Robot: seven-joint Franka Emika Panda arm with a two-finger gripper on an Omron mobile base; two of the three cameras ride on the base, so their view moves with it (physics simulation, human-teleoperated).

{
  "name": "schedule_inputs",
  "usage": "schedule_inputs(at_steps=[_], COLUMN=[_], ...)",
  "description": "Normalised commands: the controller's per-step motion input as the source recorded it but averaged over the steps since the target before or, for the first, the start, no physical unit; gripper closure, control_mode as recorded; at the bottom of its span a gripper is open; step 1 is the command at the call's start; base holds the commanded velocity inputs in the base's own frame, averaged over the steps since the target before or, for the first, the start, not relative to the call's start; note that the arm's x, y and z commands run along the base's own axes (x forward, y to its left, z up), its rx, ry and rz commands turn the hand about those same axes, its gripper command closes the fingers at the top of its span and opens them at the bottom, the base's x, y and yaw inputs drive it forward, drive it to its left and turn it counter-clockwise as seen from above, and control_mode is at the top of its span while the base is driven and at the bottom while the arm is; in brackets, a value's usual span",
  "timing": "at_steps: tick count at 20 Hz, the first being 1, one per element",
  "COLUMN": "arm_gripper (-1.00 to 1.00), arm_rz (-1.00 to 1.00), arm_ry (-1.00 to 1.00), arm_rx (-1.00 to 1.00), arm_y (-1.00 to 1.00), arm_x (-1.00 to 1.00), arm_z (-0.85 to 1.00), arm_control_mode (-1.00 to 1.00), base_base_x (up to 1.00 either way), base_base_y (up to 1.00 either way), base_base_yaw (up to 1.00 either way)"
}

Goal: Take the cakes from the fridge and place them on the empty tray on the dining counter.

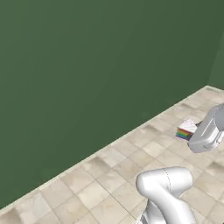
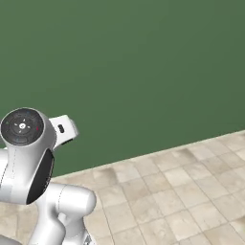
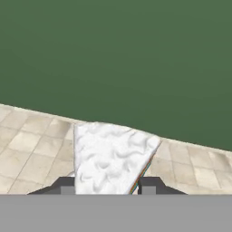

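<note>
The gripper (image 3: 108, 186) is clenched on a cake (image 3: 111, 156), a white-topped wedge with rainbow layers (image 1: 184, 133), held above the tiled floor (image 1: 109, 179) before a green wall (image 1: 87, 65).

- The claw (image 3: 108, 186) holds a cake (image 3: 111, 156), one dark fingertip (image 3: 65, 185) on each side of the wedge.
- The cake's white rippled icing faces the camera; coloured layers edge its right side.
- Beyond the claw lies a beige tiled floor (image 3: 27, 145).
- A green wall (image 3: 118, 59) stands past the floor.
</note>
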Motion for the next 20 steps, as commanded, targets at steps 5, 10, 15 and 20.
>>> schedule_inputs(at_steps=[5,10,15,20], arm_gripper=[1.00,1.00,1.00,1.00], arm_rz=[0.00,0.00,0.00,0.00], arm_ry=[0.00,0.00,0.00,0.00], arm_rx=[0.00,0.00,0.00,0.00], arm_y=[0.00,0.00,0.00,0.00], arm_x=[0.00,0.00,0.00,0.00], arm_z=[0.00,0.00,0.00,0.00], arm_control_mode=[1.00,1.00,1.00,1.00], base_base_x=[0.83,0.82,0.78,0.88], base_base_y=[-0.12,-0.12,-0.11,-0.02], base_base_yaw=[-0.71,-0.69,-0.67,-0.67])
